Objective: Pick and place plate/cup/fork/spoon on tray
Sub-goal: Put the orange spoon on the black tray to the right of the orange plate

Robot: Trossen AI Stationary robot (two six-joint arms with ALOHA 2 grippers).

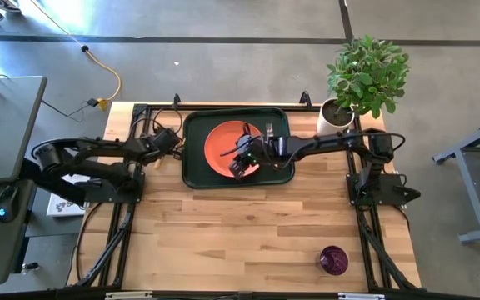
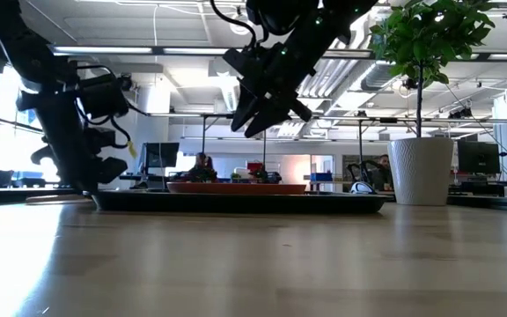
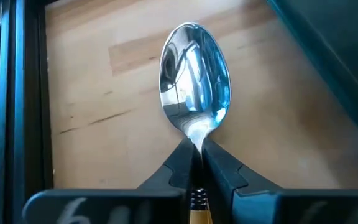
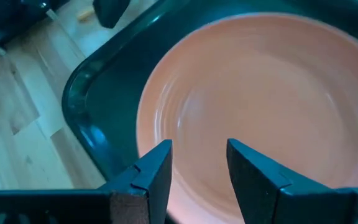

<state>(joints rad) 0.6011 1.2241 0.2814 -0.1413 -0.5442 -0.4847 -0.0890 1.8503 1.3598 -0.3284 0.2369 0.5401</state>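
The left pincer (image 3: 194, 163) is clamped on the neck of the spoon (image 3: 194, 78), holding it above the tabletop (image 1: 248, 225) just beside the tray's (image 1: 194, 179) left edge. The right pincer (image 4: 197, 165) hangs over the plate (image 1: 223, 146), fingers parted with nothing between them. The plate lies in the tray, and the fork (image 1: 268, 132) rests in the tray by the plate's right side. The cup (image 1: 333, 260) stands well apart, near the tabletop's front right corner.
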